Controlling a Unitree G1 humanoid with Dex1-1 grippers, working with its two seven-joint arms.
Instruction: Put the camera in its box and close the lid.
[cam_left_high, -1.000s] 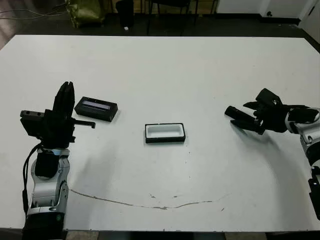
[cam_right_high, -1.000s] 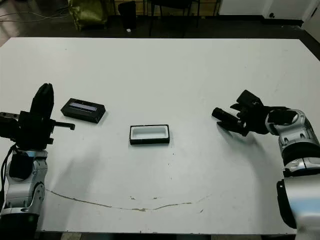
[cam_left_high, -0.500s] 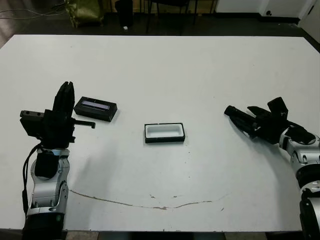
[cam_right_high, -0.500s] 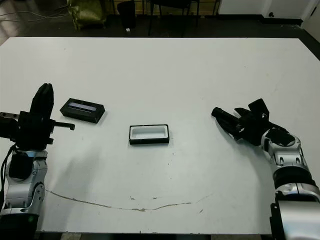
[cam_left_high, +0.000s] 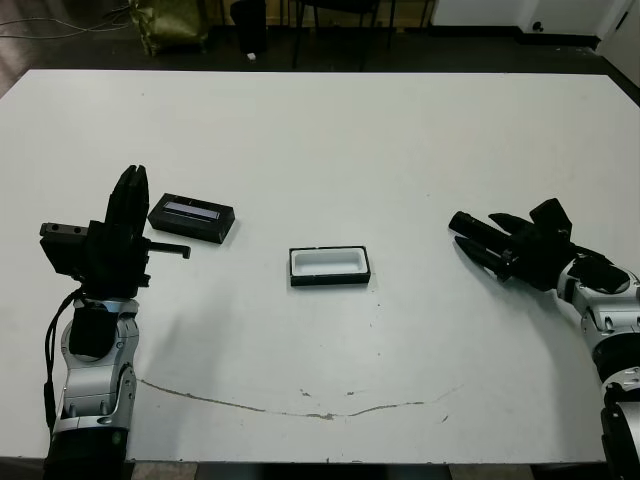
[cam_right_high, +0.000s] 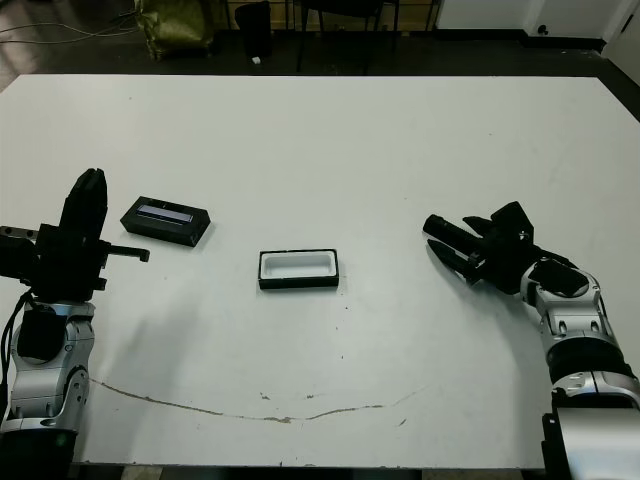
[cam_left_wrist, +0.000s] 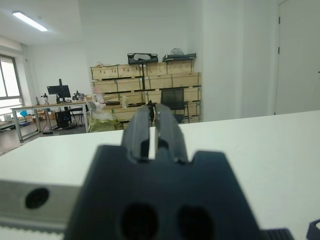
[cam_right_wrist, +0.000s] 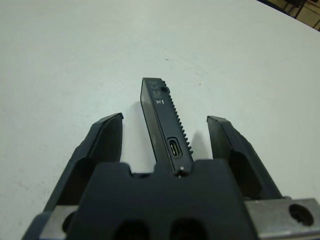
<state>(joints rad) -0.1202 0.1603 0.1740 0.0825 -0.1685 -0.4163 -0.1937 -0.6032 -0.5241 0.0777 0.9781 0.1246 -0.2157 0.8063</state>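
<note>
The camera (cam_right_wrist: 162, 120), a slim black bar with a ribbed edge and a small port, lies on the white table between the spread fingers (cam_right_wrist: 102, 145) of my right gripper (cam_left_high: 472, 240), touching neither. That gripper is open, low over the table at the right. The box (cam_left_high: 330, 281), black-walled with a white lining, sits open at the table's middle, well left of the camera. The lid (cam_left_high: 191, 217), black with a pale strip, lies further left. My left gripper (cam_left_high: 128, 190) points forward and slightly up beside the lid, shut on nothing.
The table's front part carries a long thin scuff line (cam_left_high: 300, 410). Beyond the far edge are chair legs and a green bag (cam_left_high: 170, 25) on the floor. The left wrist view shows shelves with boxes (cam_left_wrist: 150, 80) across the room.
My right gripper has shifted a little and turned, and its fingers are still apart around the camera. The left arm, box and lid have not moved.
</note>
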